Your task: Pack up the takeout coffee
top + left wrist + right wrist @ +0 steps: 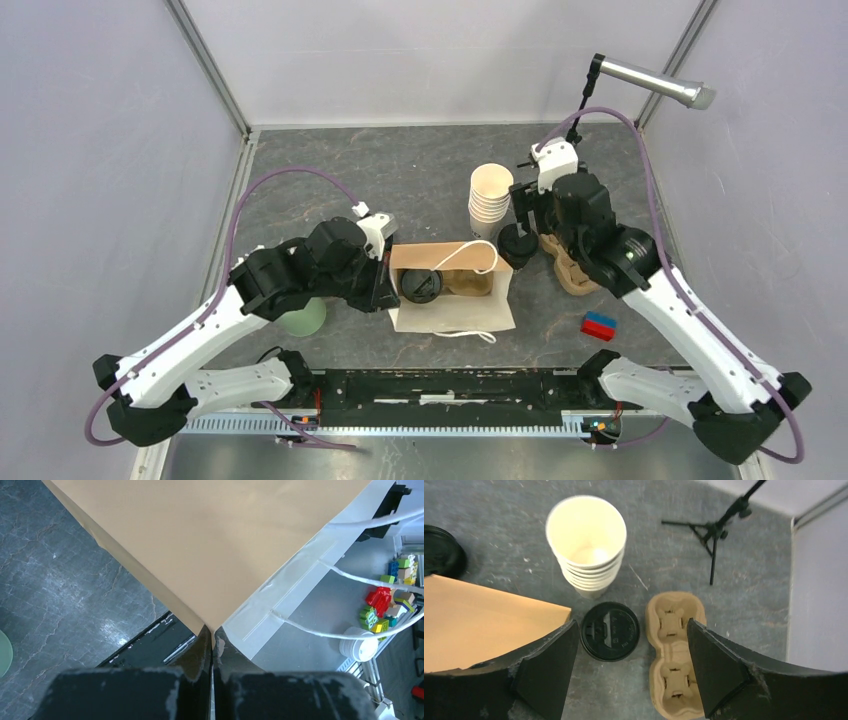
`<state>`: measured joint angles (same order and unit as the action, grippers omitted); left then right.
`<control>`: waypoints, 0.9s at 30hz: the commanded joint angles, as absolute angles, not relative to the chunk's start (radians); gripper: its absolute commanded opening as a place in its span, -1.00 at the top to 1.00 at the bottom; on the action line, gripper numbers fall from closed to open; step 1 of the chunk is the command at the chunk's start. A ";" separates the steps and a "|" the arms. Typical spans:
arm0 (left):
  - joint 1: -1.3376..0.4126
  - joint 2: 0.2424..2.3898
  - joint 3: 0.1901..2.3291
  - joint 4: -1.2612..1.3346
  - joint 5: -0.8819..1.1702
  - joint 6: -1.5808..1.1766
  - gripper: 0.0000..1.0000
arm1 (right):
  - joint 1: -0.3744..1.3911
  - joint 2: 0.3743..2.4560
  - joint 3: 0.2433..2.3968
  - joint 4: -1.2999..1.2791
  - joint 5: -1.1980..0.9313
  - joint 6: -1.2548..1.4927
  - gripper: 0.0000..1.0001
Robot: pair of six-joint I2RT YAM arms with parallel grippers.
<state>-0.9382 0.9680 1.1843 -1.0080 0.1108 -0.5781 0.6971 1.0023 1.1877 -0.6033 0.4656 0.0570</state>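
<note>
Though unclear overhead, left hand [212, 641] pinches the bag [210, 545] edge.

A dark grey marbled tabletop [420, 170] fills the centre of the top view, boxed in by pale lilac-white walls [100, 150] at left, back and right. Metal posts [212, 70] run up the upper corners. A microphone [655, 82] on a thin stand sits upper right. Lighting is soft, even.
</note>
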 commanded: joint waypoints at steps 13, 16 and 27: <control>-0.941 0.943 1.174 -1.019 0.130 -0.446 0.95 | 0.425 1.318 1.210 -0.681 -0.102 0.011 -0.92; -0.941 0.938 1.175 -1.028 0.117 -0.437 0.95 | 0.424 1.366 1.238 -0.707 -0.064 -0.014 -0.90; -0.940 0.934 1.176 -1.043 0.082 -0.441 0.95 | 0.423 1.481 1.327 -0.869 -0.079 -0.058 -0.96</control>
